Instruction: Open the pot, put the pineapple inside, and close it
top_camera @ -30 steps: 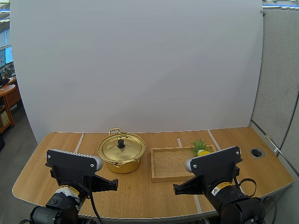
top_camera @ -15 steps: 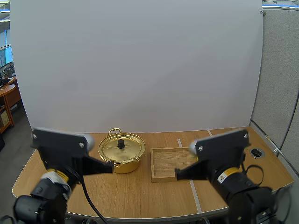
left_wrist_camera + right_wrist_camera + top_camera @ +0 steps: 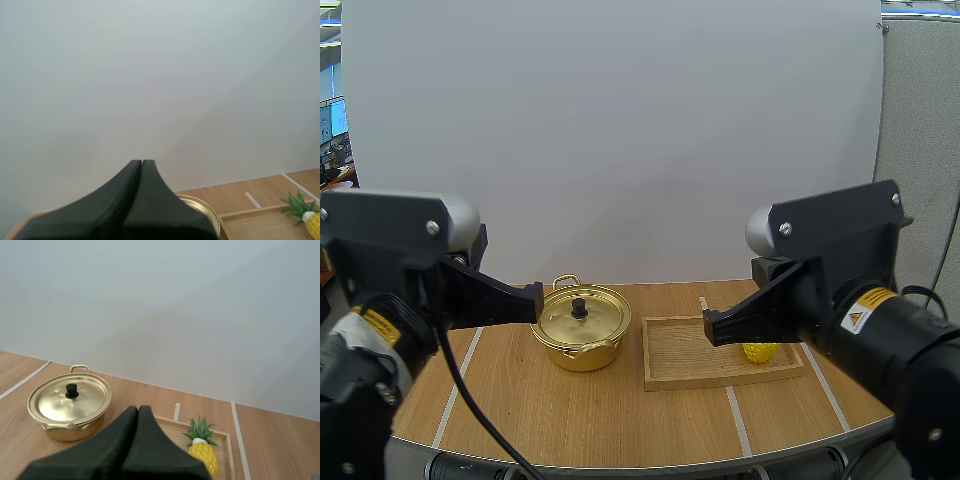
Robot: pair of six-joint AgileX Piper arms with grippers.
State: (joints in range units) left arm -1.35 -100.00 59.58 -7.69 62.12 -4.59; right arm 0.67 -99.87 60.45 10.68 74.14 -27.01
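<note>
A light wooden table (image 3: 610,410) is carrying a gold pot (image 3: 580,338), which is sitting closed with its lid (image 3: 588,320) on and the lid's black knob (image 3: 579,307) pointing upward. Just beside the pot, a wooden tray (image 3: 680,355) is holding the pineapple (image 3: 202,452) at its end away from the pot. The left gripper (image 3: 142,163) is hovering near the pot and the right gripper (image 3: 138,409) over the tray. Both are clenched on nothing, fingers pressing together as one dark wedge.
</note>
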